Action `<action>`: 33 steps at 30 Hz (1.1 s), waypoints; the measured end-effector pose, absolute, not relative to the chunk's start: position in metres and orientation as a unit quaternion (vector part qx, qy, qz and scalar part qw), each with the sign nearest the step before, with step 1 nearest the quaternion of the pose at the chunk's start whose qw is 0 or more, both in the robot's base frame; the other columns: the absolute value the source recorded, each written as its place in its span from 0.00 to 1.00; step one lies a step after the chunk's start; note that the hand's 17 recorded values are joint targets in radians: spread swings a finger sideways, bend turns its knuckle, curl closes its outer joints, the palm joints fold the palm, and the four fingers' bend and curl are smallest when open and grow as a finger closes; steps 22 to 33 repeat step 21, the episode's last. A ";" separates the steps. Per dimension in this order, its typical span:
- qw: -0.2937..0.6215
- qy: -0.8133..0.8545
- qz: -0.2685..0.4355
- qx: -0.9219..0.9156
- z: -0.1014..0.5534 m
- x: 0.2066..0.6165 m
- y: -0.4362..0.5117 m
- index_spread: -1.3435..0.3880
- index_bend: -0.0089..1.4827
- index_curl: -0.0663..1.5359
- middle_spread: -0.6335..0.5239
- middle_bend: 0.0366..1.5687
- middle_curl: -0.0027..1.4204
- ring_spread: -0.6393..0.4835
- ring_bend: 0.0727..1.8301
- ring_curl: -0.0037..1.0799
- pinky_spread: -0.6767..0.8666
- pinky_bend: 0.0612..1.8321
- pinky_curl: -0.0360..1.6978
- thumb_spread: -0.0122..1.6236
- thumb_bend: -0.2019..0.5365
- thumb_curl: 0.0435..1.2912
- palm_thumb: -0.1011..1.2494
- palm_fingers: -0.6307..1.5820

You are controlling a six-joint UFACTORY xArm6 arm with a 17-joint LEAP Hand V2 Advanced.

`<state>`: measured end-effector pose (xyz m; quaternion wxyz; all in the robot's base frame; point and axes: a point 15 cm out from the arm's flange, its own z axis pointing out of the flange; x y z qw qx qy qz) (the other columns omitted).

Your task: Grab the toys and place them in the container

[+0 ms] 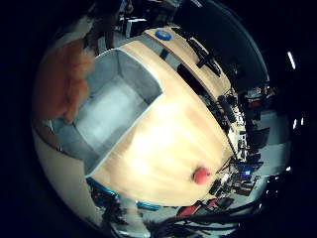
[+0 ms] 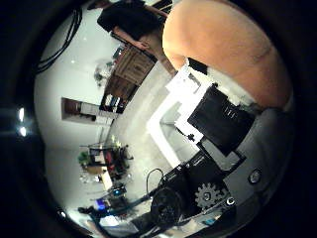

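An orange soft toy (image 2: 223,45) fills much of the right thumb side palm view, close against the palm. My hand (image 2: 216,117) has white and black fingers curled against it. In the right little finger side palm view the same orange toy (image 1: 64,79) shows over the left side of a grey open container (image 1: 109,109) that stands on the light wooden table (image 1: 178,139). A small red toy (image 1: 201,175) lies on the table near its edge, away from the container.
A blue round object (image 1: 163,35) lies at the table's far end. Desks, chairs and dark equipment stand around the table (image 1: 248,119). The right thumb side palm view shows a room with shelves (image 2: 124,74).
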<state>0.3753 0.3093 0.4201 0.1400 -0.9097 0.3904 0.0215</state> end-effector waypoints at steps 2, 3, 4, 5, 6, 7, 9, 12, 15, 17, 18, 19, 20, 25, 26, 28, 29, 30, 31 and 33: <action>0.135 0.388 0.023 -0.911 0.418 0.373 0.310 0.43 0.21 0.45 0.18 0.49 0.42 0.28 0.64 0.43 0.11 0.64 0.28 0.58 0.25 0.31 0.89 0.82; 0.130 0.388 0.020 -0.912 0.416 0.374 0.308 0.43 0.21 0.46 0.18 0.49 0.42 0.28 0.64 0.43 0.11 0.63 0.28 0.58 0.23 0.30 0.86 0.82; 0.127 0.385 0.018 -0.914 0.416 0.374 0.308 0.43 0.20 0.46 0.18 0.49 0.42 0.28 0.63 0.43 0.10 0.63 0.28 0.59 0.17 0.29 0.80 0.81; 0.125 0.382 0.015 -0.916 0.416 0.374 0.308 0.43 0.18 0.45 0.17 0.47 0.41 0.27 0.63 0.42 0.10 0.64 0.28 0.59 0.13 0.26 0.72 0.78; 0.122 0.380 0.013 -0.917 0.415 0.373 0.306 0.43 0.15 0.45 0.17 0.42 0.40 0.27 0.61 0.42 0.09 0.65 0.29 0.59 0.09 0.24 0.60 0.70; 0.111 0.377 0.015 -0.919 0.412 0.370 0.303 0.44 0.14 0.45 0.19 0.36 0.39 0.28 0.58 0.42 0.11 0.64 0.29 0.58 0.04 0.21 0.47 0.55; 0.089 0.372 0.025 -0.924 0.405 0.362 0.301 0.44 0.17 0.46 0.24 0.34 0.38 0.33 0.51 0.41 0.21 0.58 0.30 0.56 0.07 0.19 0.35 0.40; 0.070 0.363 0.034 -0.929 0.406 0.361 0.303 0.46 0.13 0.40 0.33 0.29 0.34 0.43 0.39 0.31 0.41 0.52 0.26 0.52 0.15 0.18 0.23 0.31; 0.062 0.355 0.038 -0.932 0.404 0.362 0.305 0.48 0.12 0.37 0.39 0.25 0.32 0.51 0.32 0.26 0.53 0.49 0.23 0.50 0.19 0.19 0.19 0.27; 0.063 0.351 0.037 -0.933 0.404 0.363 0.306 0.49 0.12 0.36 0.41 0.24 0.31 0.53 0.29 0.24 0.58 0.47 0.21 0.49 0.19 0.19 0.16 0.27; 0.062 0.351 0.038 -0.934 0.403 0.363 0.305 0.49 0.12 0.35 0.42 0.23 0.30 0.55 0.29 0.23 0.60 0.47 0.21 0.48 0.20 0.19 0.15 0.27; 0.063 0.351 0.038 -0.934 0.403 0.363 0.306 0.49 0.12 0.34 0.43 0.22 0.29 0.56 0.28 0.23 0.62 0.46 0.20 0.47 0.21 0.19 0.15 0.28; 0.063 0.350 0.038 -0.934 0.403 0.362 0.306 0.50 0.12 0.33 0.44 0.22 0.29 0.56 0.27 0.23 0.64 0.45 0.20 0.47 0.21 0.20 0.15 0.28; 0.062 0.349 0.038 -0.934 0.404 0.362 0.306 0.50 0.12 0.32 0.44 0.22 0.29 0.57 0.27 0.22 0.65 0.45 0.19 0.47 0.21 0.20 0.14 0.28; 0.062 0.349 0.038 -0.934 0.404 0.362 0.306 0.50 0.12 0.32 0.44 0.22 0.29 0.57 0.27 0.22 0.65 0.45 0.19 0.47 0.21 0.20 0.14 0.28; 0.062 0.349 0.038 -0.934 0.404 0.362 0.306 0.50 0.12 0.32 0.44 0.22 0.29 0.57 0.27 0.22 0.65 0.45 0.19 0.47 0.21 0.20 0.14 0.28; 0.062 0.349 0.038 -0.934 0.404 0.362 0.306 0.50 0.12 0.32 0.44 0.22 0.29 0.57 0.27 0.22 0.65 0.45 0.19 0.47 0.21 0.20 0.14 0.28; 0.062 0.349 0.038 -0.934 0.404 0.362 0.306 0.50 0.12 0.32 0.44 0.22 0.29 0.57 0.27 0.22 0.65 0.45 0.19 0.47 0.21 0.20 0.14 0.28; 0.062 0.349 0.038 -0.934 0.404 0.362 0.306 0.50 0.12 0.32 0.44 0.22 0.29 0.57 0.27 0.22 0.65 0.45 0.19 0.47 0.21 0.20 0.14 0.28; 0.062 0.349 0.038 -0.934 0.404 0.362 0.306 0.50 0.12 0.32 0.44 0.22 0.29 0.57 0.27 0.22 0.65 0.45 0.19 0.47 0.21 0.20 0.14 0.28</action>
